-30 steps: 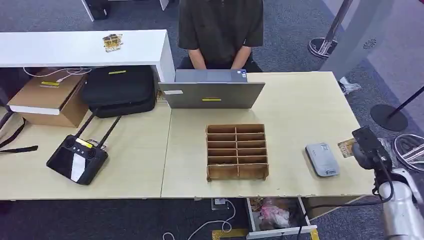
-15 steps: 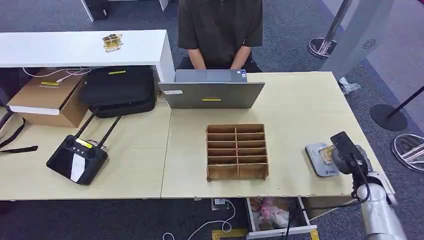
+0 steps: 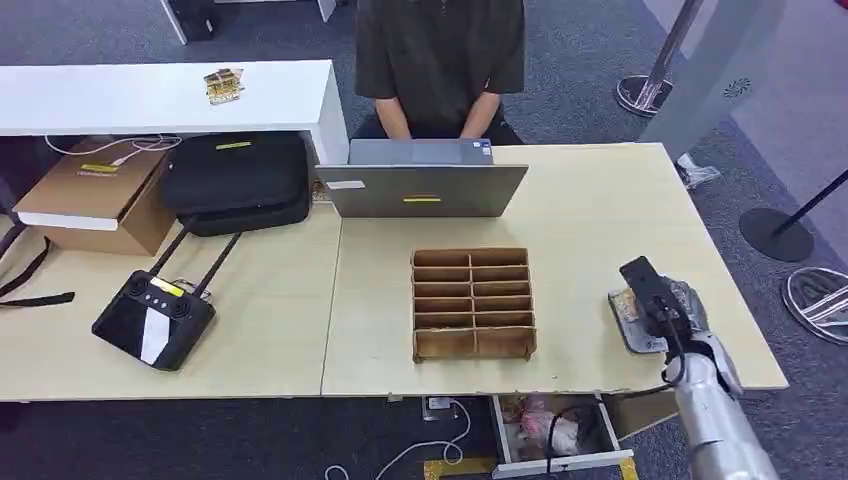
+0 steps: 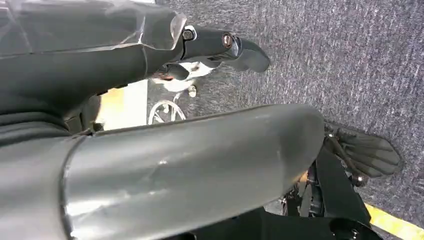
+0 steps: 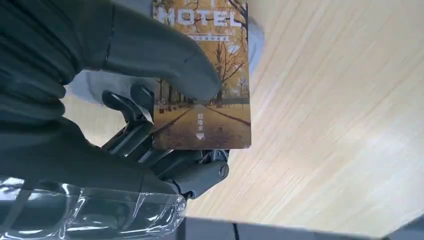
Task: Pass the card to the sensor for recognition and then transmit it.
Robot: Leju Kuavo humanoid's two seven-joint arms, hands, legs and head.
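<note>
The robot's right hand [image 3: 668,305] gripped a hotel key card [image 5: 202,75] between thumb and fingers, holding it over the grey card sensor [image 3: 632,322] near the right edge of the light wooden table [image 3: 600,210]. A wooden slotted organizer [image 3: 473,303] stood left of it. The left hand was open and empty.

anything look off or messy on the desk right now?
Nothing stands out on the desk: the wooden card organizer sits square, and the right robot hand holds the hotel card over the grey card reader. Below the desk edge, an open drawer shows crumpled stuff inside.
</note>
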